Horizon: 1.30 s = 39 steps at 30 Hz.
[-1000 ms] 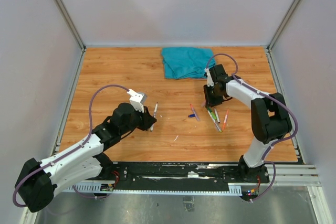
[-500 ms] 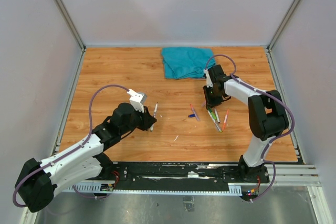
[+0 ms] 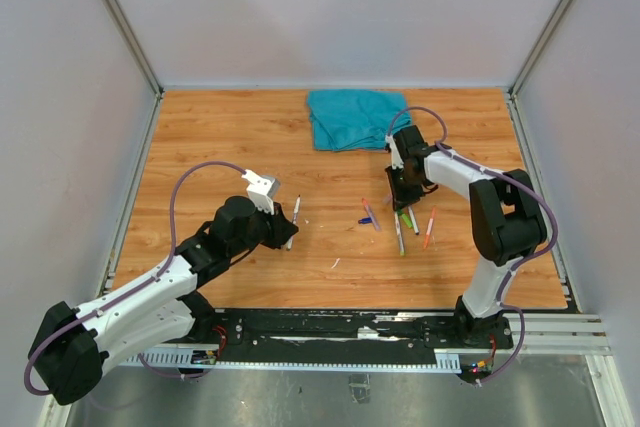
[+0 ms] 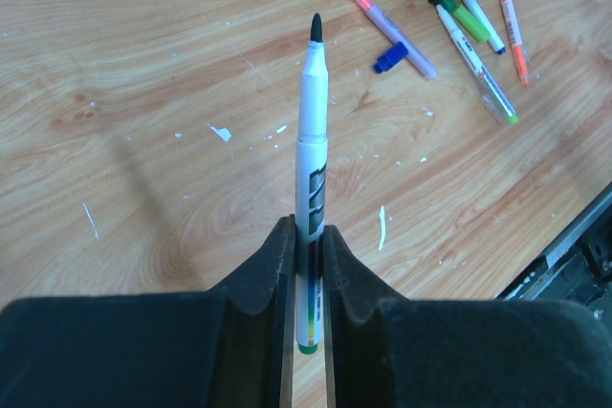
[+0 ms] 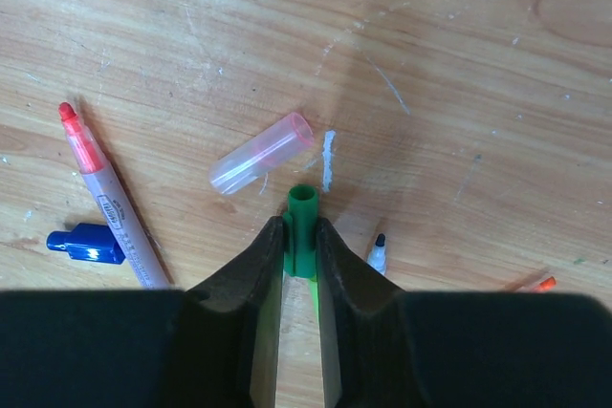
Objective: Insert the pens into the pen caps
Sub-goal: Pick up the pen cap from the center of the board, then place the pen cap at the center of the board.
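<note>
My left gripper [image 4: 308, 238] is shut on a white pen [image 4: 312, 136], holding it near its green rear end with the dark green tip pointing away over the table. The top view shows this pen [image 3: 293, 220] left of centre. My right gripper [image 5: 300, 236] is shut on a green pen cap [image 5: 302, 220], whose open end points forward just above the wood. In front of it lie a clear pink cap [image 5: 260, 152], a red-tipped pen [image 5: 107, 205] and a blue cap [image 5: 86, 244]. Several more pens [image 3: 404, 225] lie under the right gripper [image 3: 403, 197].
A folded teal cloth [image 3: 350, 119] lies at the back of the wooden table [image 3: 220, 147]. An orange pen [image 3: 430, 227] lies right of the pen cluster. White scraps dot the wood [image 4: 222, 133]. Walls close off the table on three sides.
My right gripper has closed on the green cap and moved slightly down. A pen under it has swung to lie more upright in the top view. The left arm has not moved.
</note>
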Tool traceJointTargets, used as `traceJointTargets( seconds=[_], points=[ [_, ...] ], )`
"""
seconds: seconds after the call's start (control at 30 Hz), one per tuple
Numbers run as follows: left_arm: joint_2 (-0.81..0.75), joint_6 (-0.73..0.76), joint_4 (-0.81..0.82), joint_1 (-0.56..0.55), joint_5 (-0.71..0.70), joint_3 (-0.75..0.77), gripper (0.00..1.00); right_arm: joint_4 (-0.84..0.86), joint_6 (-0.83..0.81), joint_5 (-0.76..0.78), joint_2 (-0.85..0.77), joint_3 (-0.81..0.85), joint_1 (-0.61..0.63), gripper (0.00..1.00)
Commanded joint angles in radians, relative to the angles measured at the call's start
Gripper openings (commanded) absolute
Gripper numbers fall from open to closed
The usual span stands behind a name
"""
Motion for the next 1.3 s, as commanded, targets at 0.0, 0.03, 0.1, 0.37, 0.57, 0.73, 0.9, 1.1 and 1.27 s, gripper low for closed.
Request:
traceJointTargets(
  seconds=[0.0, 0.03, 0.1, 0.37, 0.57, 0.73, 0.9, 1.1, 1.27],
  points=[
    [-0.015, -0.002, 0.018, 0.002, 0.001, 0.005, 0.01, -0.028, -0.019, 0.034, -0.001, 0.016, 0.014, 0.16],
    [-0.015, -0.002, 0.018, 0.002, -0.001, 0.005, 0.0, -0.027, -0.02, 0.037, -0.01, 0.016, 0.014, 0.15],
    [-0.016, -0.003, 0.018, 0.002, -0.001, 0.007, 0.0, -0.023, -0.02, 0.042, -0.037, 0.016, 0.019, 0.14],
    [-0.017, -0.007, 0.021, 0.002, -0.003, 0.012, 0.01, -0.024, -0.02, 0.054, -0.135, 0.01, 0.028, 0.13],
    [-0.023, -0.012, 0.015, 0.002, -0.009, 0.014, 0.01, -0.037, -0.023, 0.054, -0.159, 0.0, 0.049, 0.13],
    [-0.052, -0.021, -0.009, 0.002, -0.036, 0.021, 0.01, -0.029, -0.01, 0.045, -0.201, -0.032, 0.116, 0.13],
    [-0.085, -0.026, -0.045, 0.002, -0.046, 0.045, 0.01, -0.012, 0.034, 0.049, -0.247, -0.076, 0.23, 0.14],
    [-0.135, -0.021, -0.11, 0.002, -0.053, 0.093, 0.01, 0.037, 0.067, 0.04, -0.273, -0.129, 0.394, 0.16],
    [-0.206, -0.022, -0.183, 0.002, -0.083, 0.147, 0.0, 0.064, -0.04, 0.011, -0.245, -0.147, 0.489, 0.15]
  ],
)
